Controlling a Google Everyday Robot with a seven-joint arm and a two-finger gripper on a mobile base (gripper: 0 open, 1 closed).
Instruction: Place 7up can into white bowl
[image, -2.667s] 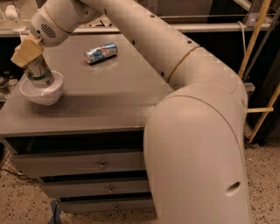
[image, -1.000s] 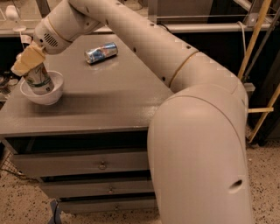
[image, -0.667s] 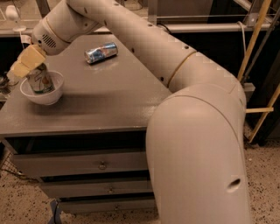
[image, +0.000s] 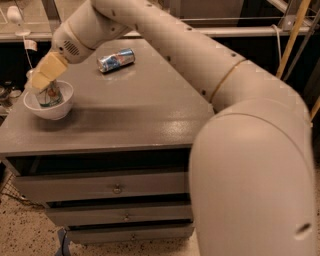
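Note:
The 7up can (image: 50, 95) stands upright inside the white bowl (image: 60, 107) at the left edge of the grey cabinet top. Its pale body with a green band and a red mark shows above the bowl's rim. My gripper (image: 46, 75), with tan tips, is right over the can's top and covers part of it. The long white arm reaches in from the right, across the top.
A blue and silver can (image: 116, 60) lies on its side at the back of the cabinet top (image: 140, 105). The cabinet has drawers (image: 117, 187) below. My large white arm body (image: 250, 175) fills the right foreground. A shelf and clutter stand behind on the left.
The can has gone lower into the bowl. The gripper has shifted slightly right and sits a little lower over the can's top.

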